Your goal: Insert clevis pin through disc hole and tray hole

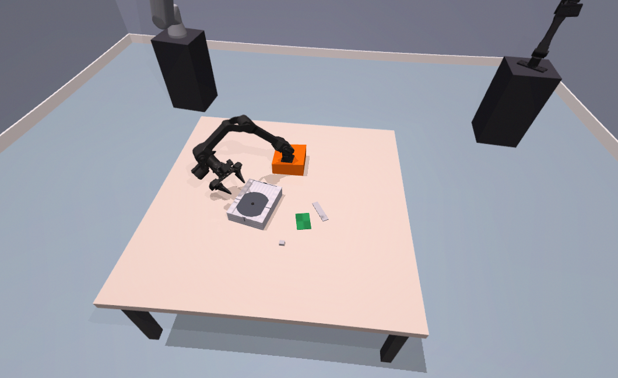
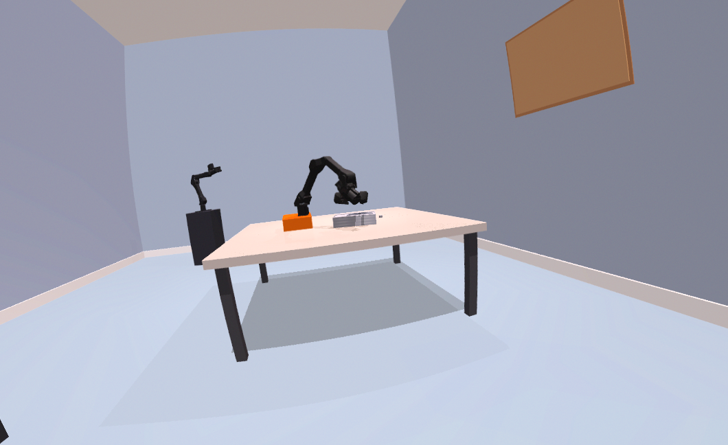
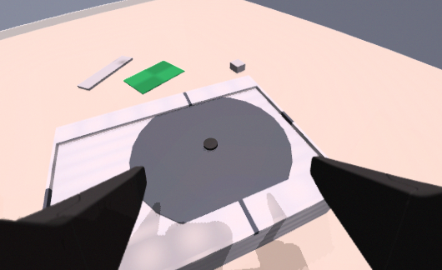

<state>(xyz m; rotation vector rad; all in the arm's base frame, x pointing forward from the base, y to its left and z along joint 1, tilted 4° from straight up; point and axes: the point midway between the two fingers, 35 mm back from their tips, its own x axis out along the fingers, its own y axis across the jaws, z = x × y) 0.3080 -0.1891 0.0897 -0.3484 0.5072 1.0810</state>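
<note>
- At the tray (image 1: 270,191) (image 2: 349,220) (image 3: 85,127): disc (image 1: 246,206) (image 3: 177,167) lying flat inside the rim.
- At mid-tray: pin (image 1: 252,203) (image 3: 210,143) with head low over the disc's centre; shank hidden from sight.
- Above the tray's edge: gripper (image 1: 237,188) (image 2: 351,198) (image 3: 228,163) with jaws wide apart and nothing between, clear of pin and disc.
- Near the tray, on the table: green square (image 1: 303,221) (image 3: 153,77) and small block (image 1: 281,242) (image 2: 380,216) (image 3: 237,66).
- Farther from the tray, past the square: thin strip (image 1: 320,210) (image 3: 106,72).
- Behind the tray in the top view: orange base (image 1: 288,168) (image 2: 297,222) under the arm (image 1: 214,138) (image 2: 311,179).
</note>
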